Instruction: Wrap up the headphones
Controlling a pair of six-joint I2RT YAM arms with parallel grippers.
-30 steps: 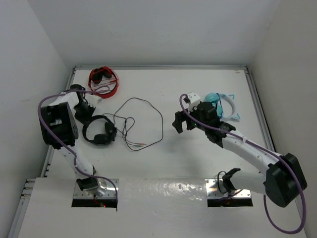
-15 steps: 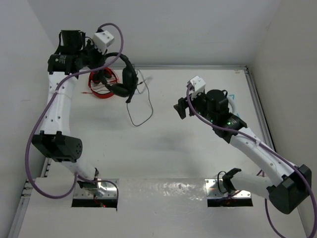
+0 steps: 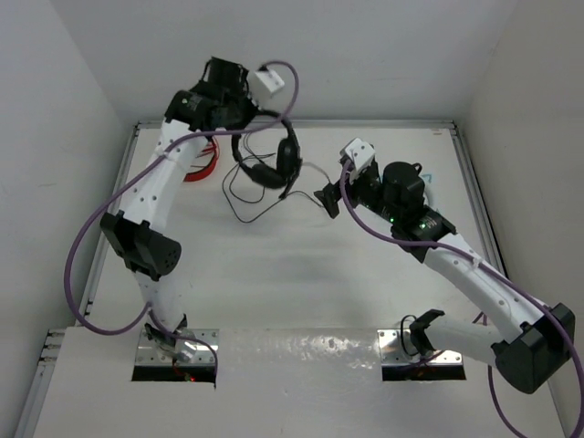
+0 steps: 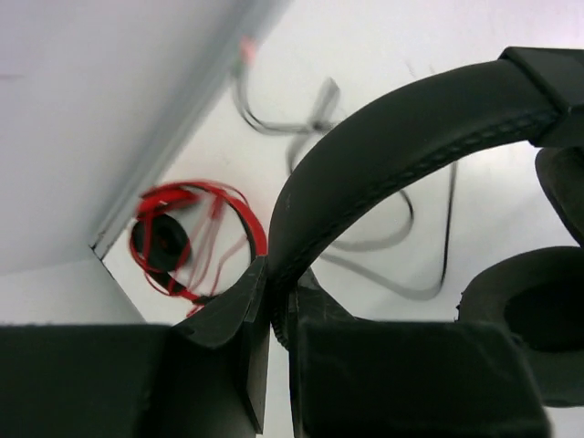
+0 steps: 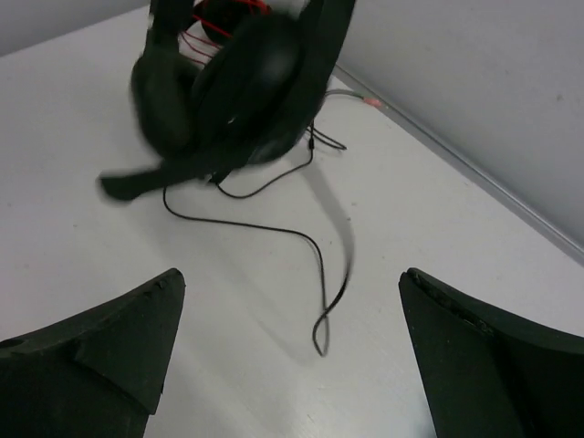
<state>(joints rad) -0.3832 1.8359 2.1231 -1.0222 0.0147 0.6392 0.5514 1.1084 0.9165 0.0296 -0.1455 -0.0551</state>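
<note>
L gripper [image 4: 271, 301] is clamped on the headband of the headphones [image 3: 274, 162]. I see them held up off the table [image 3: 274, 274] near the back wall, earcups hanging down, their cable [image 3: 242, 205] trailing to the surface in loose loops beneath. R gripper [image 5: 290, 310] has its fingers spread wide w/ nothing between them, high over the table just beside the hanging earcups & facing them; red headphones [image 3: 196, 164] lie at the back-left corner, beyond the L arm.
</note>
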